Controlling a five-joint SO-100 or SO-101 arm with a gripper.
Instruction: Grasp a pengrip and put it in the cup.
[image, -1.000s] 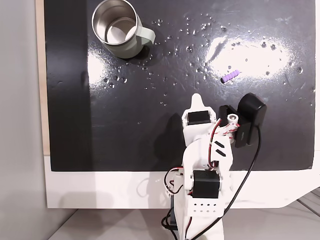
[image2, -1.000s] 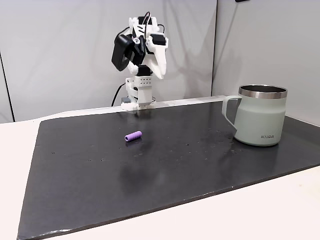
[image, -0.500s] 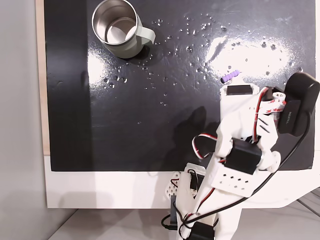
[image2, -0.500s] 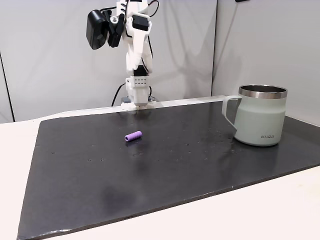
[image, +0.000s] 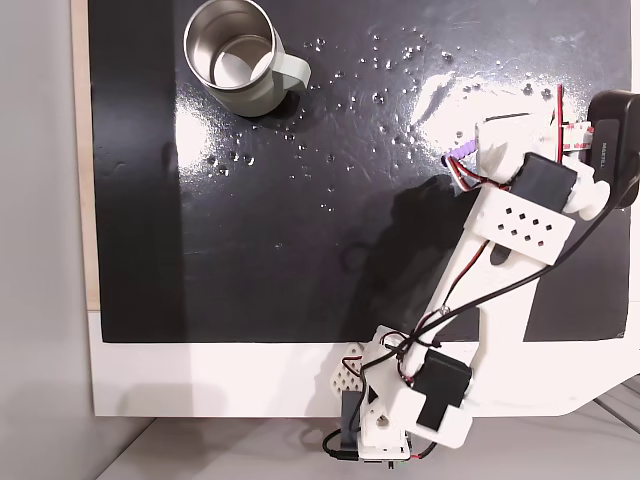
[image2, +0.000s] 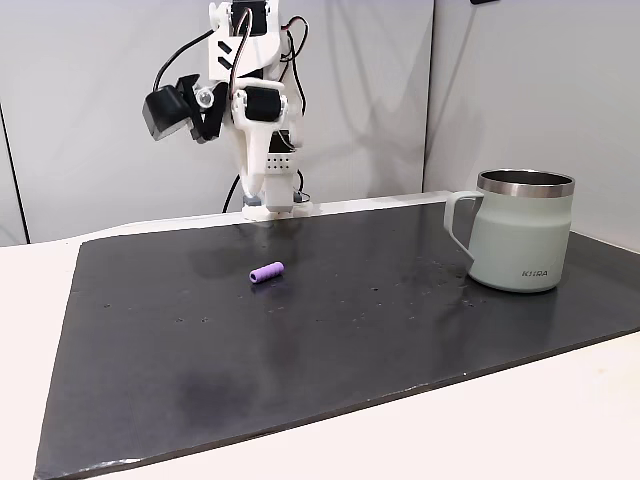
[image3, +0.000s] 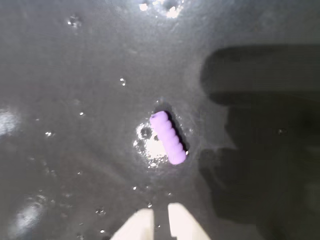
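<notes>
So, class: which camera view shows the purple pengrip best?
The wrist view: the pengrip lies near centre, ribs plain. In a fixed view it lies small but whole on the mat; in a fixed view from above the arm partly covers it.

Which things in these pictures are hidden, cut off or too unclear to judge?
- Pengrip: in the fixed view from above, the arm covers part of it.
- Gripper: the wrist view's bottom edge cuts it off; two pale tips show, so the opening is unclear.
- Cup: in the side fixed view, its inside is hidden by its own wall.
</notes>
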